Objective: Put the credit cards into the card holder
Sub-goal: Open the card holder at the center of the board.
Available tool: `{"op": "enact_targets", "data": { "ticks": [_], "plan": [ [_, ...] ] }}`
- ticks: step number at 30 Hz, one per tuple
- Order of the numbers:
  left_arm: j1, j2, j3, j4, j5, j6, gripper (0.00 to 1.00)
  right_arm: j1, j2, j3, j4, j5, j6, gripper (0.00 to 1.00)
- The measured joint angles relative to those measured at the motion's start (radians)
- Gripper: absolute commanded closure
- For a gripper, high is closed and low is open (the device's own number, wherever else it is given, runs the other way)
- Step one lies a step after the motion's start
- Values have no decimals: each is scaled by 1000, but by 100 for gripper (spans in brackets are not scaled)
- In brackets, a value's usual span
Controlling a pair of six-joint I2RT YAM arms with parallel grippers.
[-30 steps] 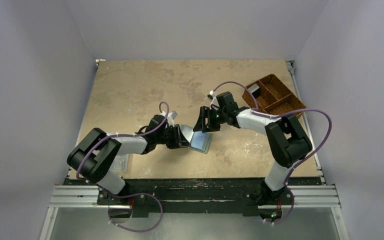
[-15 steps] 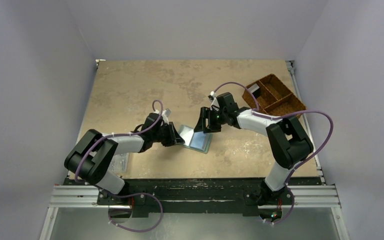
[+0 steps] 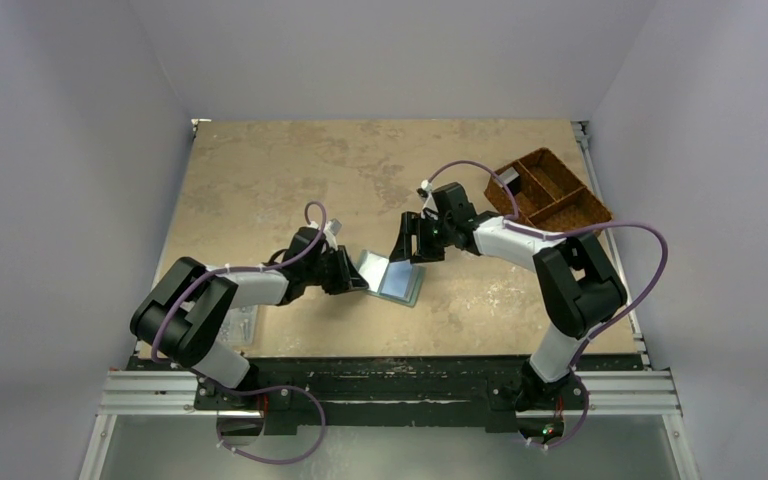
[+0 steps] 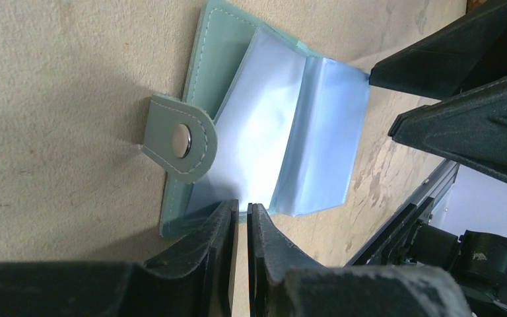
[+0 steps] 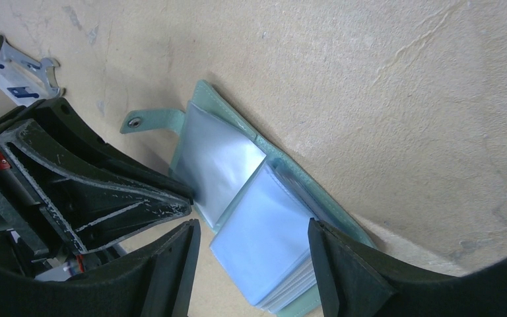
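Note:
The card holder [image 3: 398, 280] lies open on the table, its pale blue clear sleeves fanned out. In the left wrist view it [image 4: 270, 139] shows its grey-green snap tab [image 4: 179, 140]. My left gripper [image 3: 358, 281] is shut, with its tips [image 4: 242, 208] at the holder's near edge and nothing seen between them. My right gripper [image 3: 409, 252] is open, and its jaws [image 5: 253, 228] straddle the sleeve stack [image 5: 264, 231] from above without gripping it. No credit cards are in view.
A brown woven divided basket [image 3: 548, 190] stands at the far right of the table. A clear plastic box [image 3: 241, 325] sits near the front left, partly under my left arm. The two grippers are close together over the holder.
My left gripper has drawn back slightly to the left, uncovering more of the holder's left flap. My right gripper has barely moved.

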Motion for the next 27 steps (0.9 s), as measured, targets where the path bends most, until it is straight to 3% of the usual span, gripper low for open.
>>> {"op": "enact_targets", "data": {
  "ticks": [27],
  "plan": [
    [0, 11, -10, 30, 14, -1, 87, 39, 0, 4, -3, -32, 11, 31]
  ]
}}
